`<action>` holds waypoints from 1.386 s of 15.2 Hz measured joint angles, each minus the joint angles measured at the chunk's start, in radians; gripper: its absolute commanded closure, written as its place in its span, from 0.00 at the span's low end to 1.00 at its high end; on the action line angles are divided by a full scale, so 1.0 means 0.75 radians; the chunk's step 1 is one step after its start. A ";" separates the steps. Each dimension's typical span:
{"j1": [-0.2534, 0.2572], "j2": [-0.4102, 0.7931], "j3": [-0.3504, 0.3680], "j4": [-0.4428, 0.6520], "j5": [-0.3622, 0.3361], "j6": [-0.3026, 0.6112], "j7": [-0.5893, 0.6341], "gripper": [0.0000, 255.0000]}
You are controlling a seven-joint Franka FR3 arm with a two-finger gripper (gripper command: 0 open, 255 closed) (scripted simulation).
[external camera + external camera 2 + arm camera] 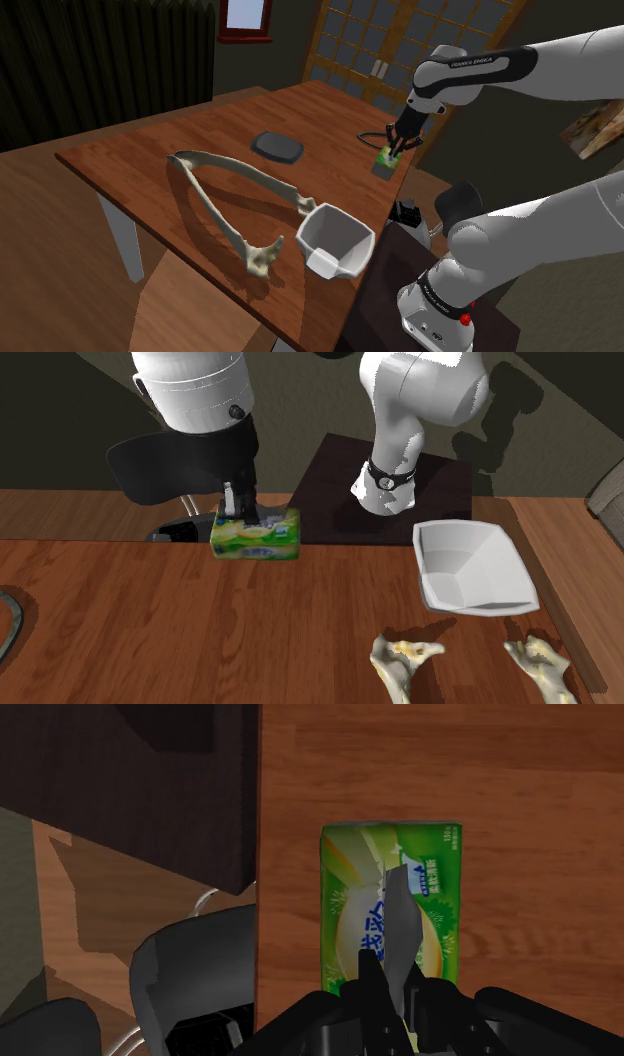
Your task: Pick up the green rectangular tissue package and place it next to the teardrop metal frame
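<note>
- A reddish wooden table (150, 150) is shown, with five things laid on it.
- A pale forked frame (258, 260) is laid across the middle.
- A white bowl (335, 240) is set just beside one frame end.
- A dark tray (277, 146) is placed farther back.
- A green package (384, 160) is seen by the far edge.

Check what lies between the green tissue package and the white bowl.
Nothing: the stretch of wooden table between the green tissue package and the white bowl is bare, seen clearly in the second exterior view.

arm (565, 48): white shells | joints (462, 203): dark | base (425, 312): red button (464, 319)
</note>
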 measured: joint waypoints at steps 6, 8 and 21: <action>-0.064 0.227 -0.098 0.215 -0.031 0.009 -0.144 1.00; -0.082 0.310 -0.125 0.308 -0.032 -0.002 -0.189 1.00; -0.229 0.900 -0.238 1.066 0.043 -0.180 -0.468 1.00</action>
